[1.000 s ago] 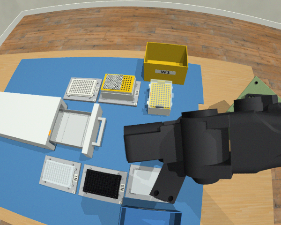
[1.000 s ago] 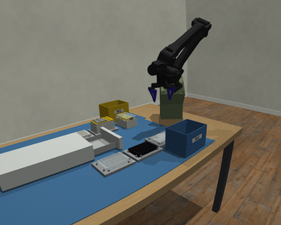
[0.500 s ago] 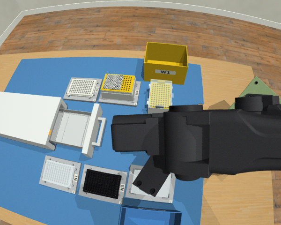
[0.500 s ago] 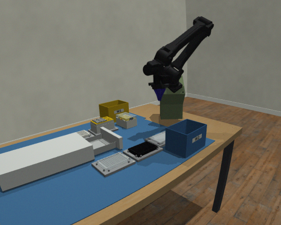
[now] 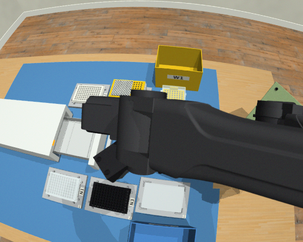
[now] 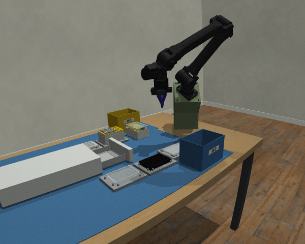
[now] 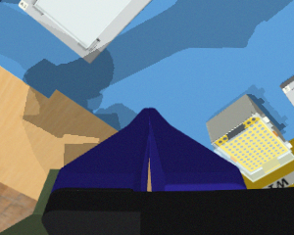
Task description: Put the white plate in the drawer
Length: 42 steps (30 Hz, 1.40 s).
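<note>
The end effector (image 6: pixel 161 104) is held high above the desk (image 6: pixel 242 143) with its fingers pressed together on nothing. The white plate (image 5: pixel 162 197) is seated in its nest in the back row. The cooler's drawer (image 5: pixel 77 140) is pulled open.

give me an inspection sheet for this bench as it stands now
surface: wooden table with a blue mat under the gear.
job's things: white plate flat in its nest, back row, at the left. Cooler drawer open, floor bare, amber lamp lit.
clutter: clear plate in N1, yellow bin, blue bin, tip box, one more nest in the back row.
end effector: end effector shut on nothing, high above the mat, pointing down.
cables: nothing seen.
surroundings: green pedestal under the arm, wood floor, grey walls.
</note>
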Motion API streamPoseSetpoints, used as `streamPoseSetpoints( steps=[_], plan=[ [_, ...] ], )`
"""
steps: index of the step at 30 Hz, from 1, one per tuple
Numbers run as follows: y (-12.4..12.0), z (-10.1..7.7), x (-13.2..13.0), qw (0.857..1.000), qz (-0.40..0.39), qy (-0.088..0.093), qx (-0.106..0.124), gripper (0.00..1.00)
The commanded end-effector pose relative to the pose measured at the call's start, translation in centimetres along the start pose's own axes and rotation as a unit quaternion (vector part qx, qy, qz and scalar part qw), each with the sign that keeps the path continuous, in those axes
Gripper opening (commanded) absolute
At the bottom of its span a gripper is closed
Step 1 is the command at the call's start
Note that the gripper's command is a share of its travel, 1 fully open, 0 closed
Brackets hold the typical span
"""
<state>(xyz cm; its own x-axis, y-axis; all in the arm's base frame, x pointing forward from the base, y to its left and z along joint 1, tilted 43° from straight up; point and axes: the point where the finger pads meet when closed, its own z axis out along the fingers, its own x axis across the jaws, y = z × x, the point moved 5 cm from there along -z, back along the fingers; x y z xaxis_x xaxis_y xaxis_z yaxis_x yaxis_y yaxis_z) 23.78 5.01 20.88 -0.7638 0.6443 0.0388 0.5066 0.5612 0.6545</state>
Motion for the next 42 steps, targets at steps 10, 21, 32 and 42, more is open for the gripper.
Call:
streamPoseSetpoints(
  steps=[10,21,32,42],
  plan=[
    [2.5,-2.7,-6.9,0.983,0.182,-0.016,-0.016,0.0],
    [2.0,-3.6,-11.4,0.952,0.306,-0.013,-0.025,0.0],
    [1.2,-4.3,-14.7,0.927,0.374,-0.011,-0.032,0.0],
    [1.9,-4.4,-14.3,0.932,0.36,-0.014,-0.036,0.0]
  ],
)
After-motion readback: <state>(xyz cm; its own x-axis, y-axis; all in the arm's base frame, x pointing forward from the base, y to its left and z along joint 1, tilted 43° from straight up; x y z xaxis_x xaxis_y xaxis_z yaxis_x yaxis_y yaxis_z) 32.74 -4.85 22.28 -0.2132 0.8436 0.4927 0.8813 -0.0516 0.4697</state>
